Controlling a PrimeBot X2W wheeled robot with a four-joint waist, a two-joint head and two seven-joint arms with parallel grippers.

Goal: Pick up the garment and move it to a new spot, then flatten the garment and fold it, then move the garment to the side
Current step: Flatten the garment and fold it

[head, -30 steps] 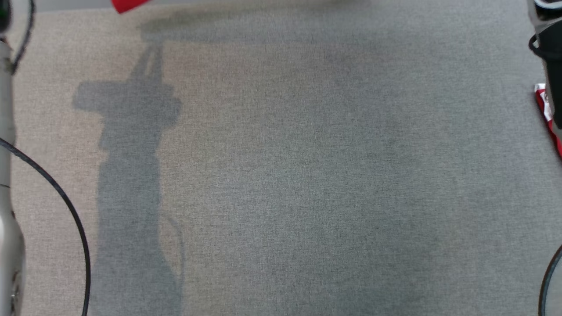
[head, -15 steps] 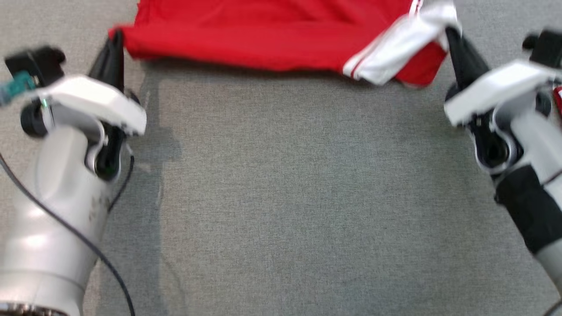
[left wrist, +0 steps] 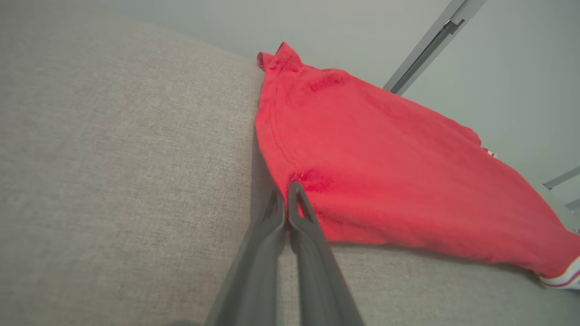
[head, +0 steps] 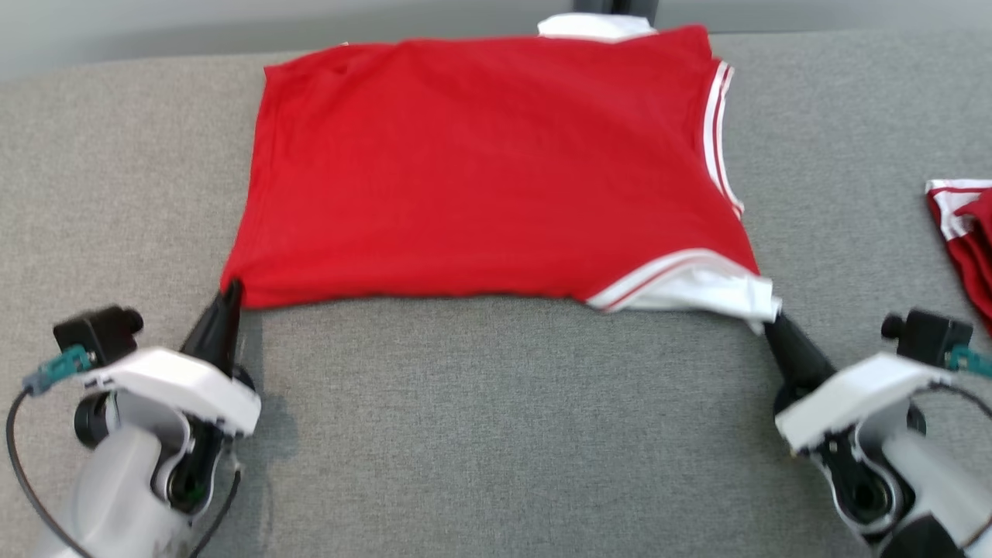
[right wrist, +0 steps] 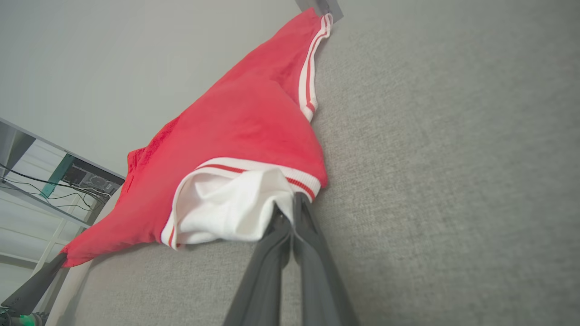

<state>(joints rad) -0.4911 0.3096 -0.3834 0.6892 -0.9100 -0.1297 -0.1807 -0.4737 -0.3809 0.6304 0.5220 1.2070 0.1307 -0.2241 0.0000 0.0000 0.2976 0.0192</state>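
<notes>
The garment is a red shirt with white striped trim, lying spread on the grey fabric surface. My left gripper is shut on its near left corner, and in the left wrist view the closed fingertips pinch the red hem. My right gripper is shut on the near right corner, where a white sleeve part sticks out. In the right wrist view its fingers grip that white cloth under the red body. The left gripper shows there at the far corner.
Another red and white cloth lies at the right edge of the surface. A dark post stands behind the far edge, which the garment's top reaches. A shelf with cables stands beyond the surface.
The grippers have drawn the garment toward the near side, so garment and grippers now sit lower in the picture. The garment lies more spread out, the white sleeve less bunched. Both grippers stay shut on their corners.
</notes>
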